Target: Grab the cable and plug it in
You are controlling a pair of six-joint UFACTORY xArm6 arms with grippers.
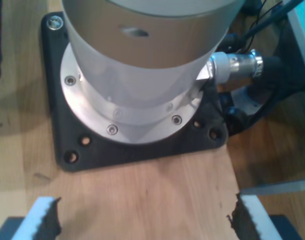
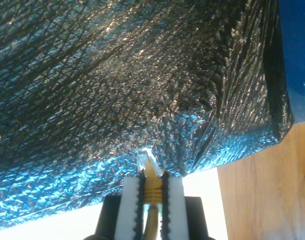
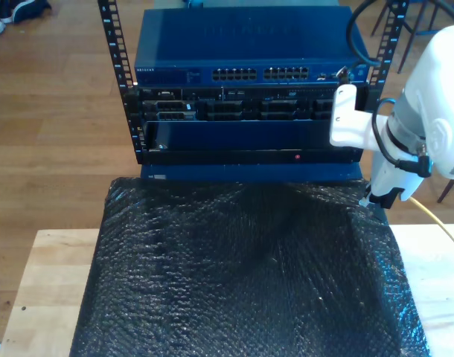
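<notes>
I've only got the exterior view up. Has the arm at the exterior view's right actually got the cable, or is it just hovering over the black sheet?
Observer: It has it. My second gripper is shut on the cable just behind the clear plug.
Operator: Where is the plug pointing?
Observer: Toward the black bubble wrap, the tip close over it.
Operator: And the other gripper?
Observer: My first gripper is open, looking at a round arm base bolted to the wooden table.

Colours and patterns across the bench

A glossy black bubble-textured sheet is covering the pale wooden tabletop; the pale yellow cable is showing between white tool pads; the rack is looking dark blue.
</notes>
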